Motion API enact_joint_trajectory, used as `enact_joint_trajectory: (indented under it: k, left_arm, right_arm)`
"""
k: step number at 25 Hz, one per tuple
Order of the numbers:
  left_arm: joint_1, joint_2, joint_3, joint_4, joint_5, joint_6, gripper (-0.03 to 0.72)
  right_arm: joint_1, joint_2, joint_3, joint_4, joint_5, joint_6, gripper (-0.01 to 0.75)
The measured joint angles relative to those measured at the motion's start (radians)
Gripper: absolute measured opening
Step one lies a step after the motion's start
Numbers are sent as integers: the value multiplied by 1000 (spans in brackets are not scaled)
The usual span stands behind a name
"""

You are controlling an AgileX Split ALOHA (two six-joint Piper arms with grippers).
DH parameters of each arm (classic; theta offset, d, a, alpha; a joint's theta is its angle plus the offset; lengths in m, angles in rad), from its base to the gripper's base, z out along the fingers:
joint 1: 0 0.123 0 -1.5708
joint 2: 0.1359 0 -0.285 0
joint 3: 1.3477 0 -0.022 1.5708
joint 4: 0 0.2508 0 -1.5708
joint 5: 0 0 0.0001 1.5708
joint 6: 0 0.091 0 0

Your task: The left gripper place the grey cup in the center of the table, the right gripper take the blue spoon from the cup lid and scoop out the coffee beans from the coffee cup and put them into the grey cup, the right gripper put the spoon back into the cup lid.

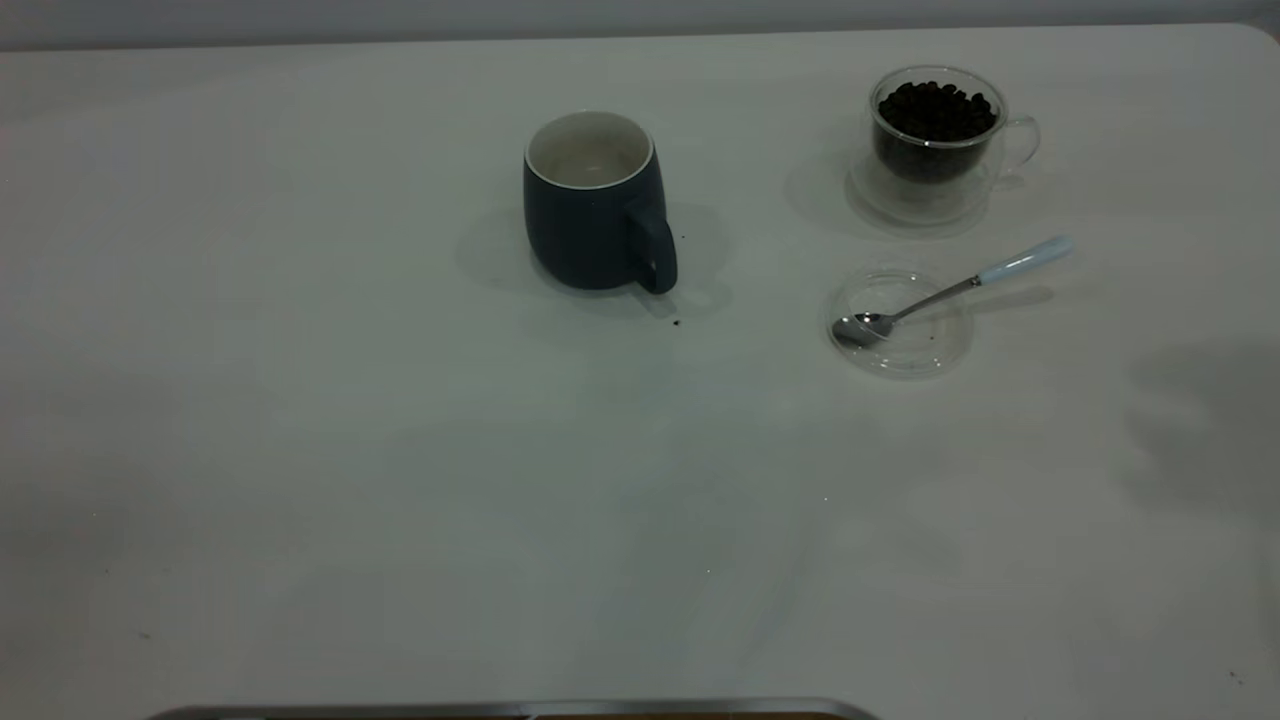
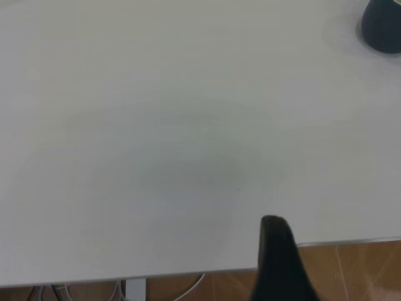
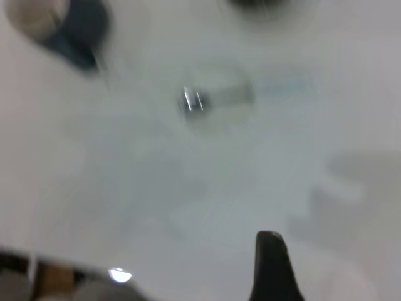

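Blue spoon (image 1: 950,290) lying in the cup lid (image 1: 900,321), bowl down on the clear disc, pale handle end rising over the rim and sticking out toward the table's right edge and slightly away from the camera. Long axis slanting, bowl end nearer the grey cup (image 1: 596,200), handle end nearer the coffee cup (image 1: 937,140). In the right wrist view just a blurred glint of metal (image 3: 193,100) on the lid (image 3: 219,94).

Beyond the lid, close but apart: coffee cup, upright, full of coffee beans (image 1: 937,110), thin loop handle turned to the right.

Left of the lid, well apart: grey cup, upright near the middle of the table (image 1: 400,480), white inside bare, thick handle pointing toward the camera and a little toward the lid. A dark crumb or two on the table just by that handle.

No arms anywhere in the exterior view. Left gripper (image 2: 279,263) only a single dark finger in its own wrist view, hanging over the table edge far from the lid, the grey cup (image 2: 382,28) a corner glimpse. Right gripper (image 3: 272,266) likewise one dark finger, high above the table, looking across at the lid. Spread or pressed together: cannot tell for either.
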Motion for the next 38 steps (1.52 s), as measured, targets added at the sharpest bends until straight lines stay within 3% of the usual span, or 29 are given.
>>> enact_joint_trajectory:
  k: [3,7,14,20,28,38]
  left_arm:
    - [0,0,0,0,0,0,544]
    - [0,0,0,0,0,0,544]
    - [0,0,0,0,0,0,544]
    - [0,0,0,0,0,0,544]
    - [0,0,0,0,0,0,544]
    - [0,0,0,0,0,0,544]
  right_arm:
    - [0,-201,71,-166,150,171,538]
    - [0,-449,176,-212,258,260,538]
    - [0,-781,371,-272,262,327,538]
    - [4,-912,382,-281,246,357,538]
    - [169,-1159,385,-281,250,357,538]
    - [303,-1283,385,-281,256,357,538]
